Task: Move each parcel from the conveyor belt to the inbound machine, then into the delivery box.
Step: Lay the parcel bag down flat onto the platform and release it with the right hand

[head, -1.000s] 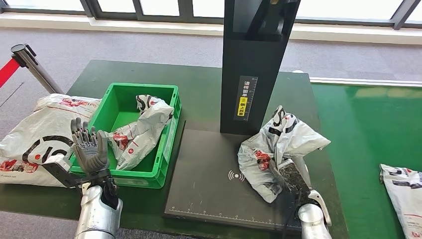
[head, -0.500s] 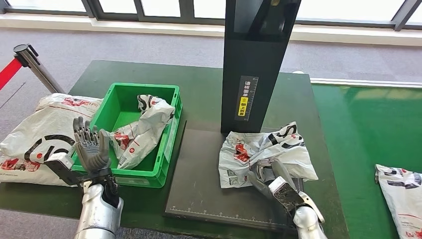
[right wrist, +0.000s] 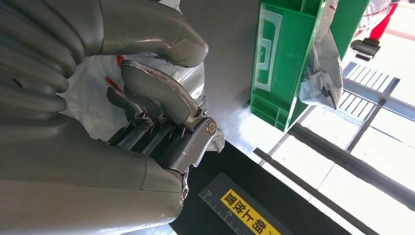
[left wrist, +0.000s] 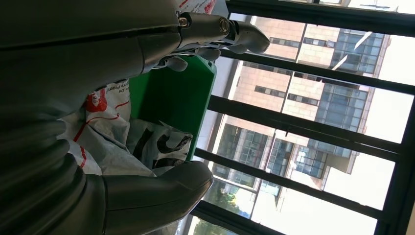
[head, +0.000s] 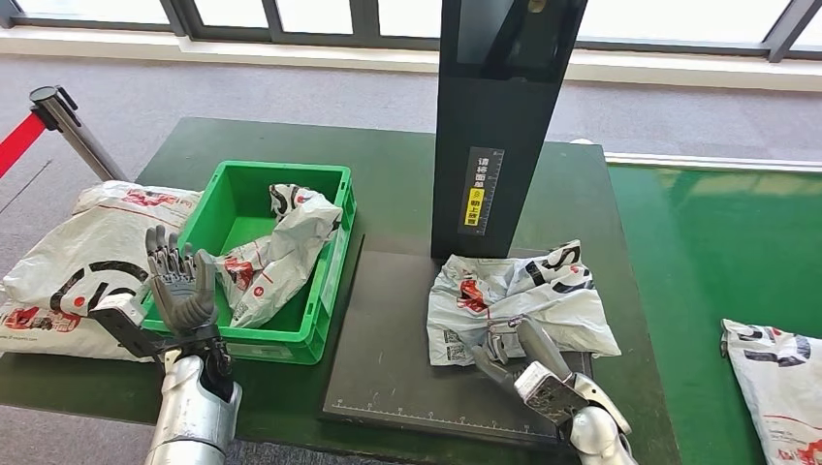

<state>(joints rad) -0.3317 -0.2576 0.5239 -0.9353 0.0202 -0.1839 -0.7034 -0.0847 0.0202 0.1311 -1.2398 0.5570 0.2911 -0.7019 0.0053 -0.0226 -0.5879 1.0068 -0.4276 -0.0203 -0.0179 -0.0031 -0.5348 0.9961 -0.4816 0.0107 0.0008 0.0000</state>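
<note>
Four crumpled white plastic parcels with red and black print show in the head view. One parcel (head: pixel 519 302) lies flat on the black scanning plate of the inbound machine (head: pixel 407 358), right at the foot of its tall black column (head: pixel 504 107). At about five o'clock from that parcel, the right hand (head: pixel 528 363) rests at its near edge, fingers (head: pixel 534 341) curled in over the plastic; whether they actually pinch it is hard to say from here. At nine o'clock of the plate sits the green plastic delivery box (head: pixel 320 310), a second white parcel (head: pixel 276 257) slumped inside it. The left hand (head: pixel 179 286) stands upright at the box's near left corner, palm forward, fingers spread and holding nothing. A large white mail bag (head: pixel 68 262) lies on the dark green table (head: pixel 388 165) at nine o'clock of the box. Out at three o'clock, another white parcel (head: pixel 775 378) rests on the bright green conveyor belt (head: pixel 717 252).

Over to the left wrist view: the grey thumb (left wrist: pixel 161 188) and the fingers (left wrist: pixel 220 32) are wide apart, nothing between them, with the green box wall (left wrist: pixel 173 105) and its parcel (left wrist: pixel 127 142) beyond.

Now the right wrist view: the fingers (right wrist: pixel 151 90) curl onto the white plastic of the parcel (right wrist: pixel 98 95), thumb (right wrist: pixel 151 32) arched above it. The grip looks loose, more a press than a firm hold.
</note>
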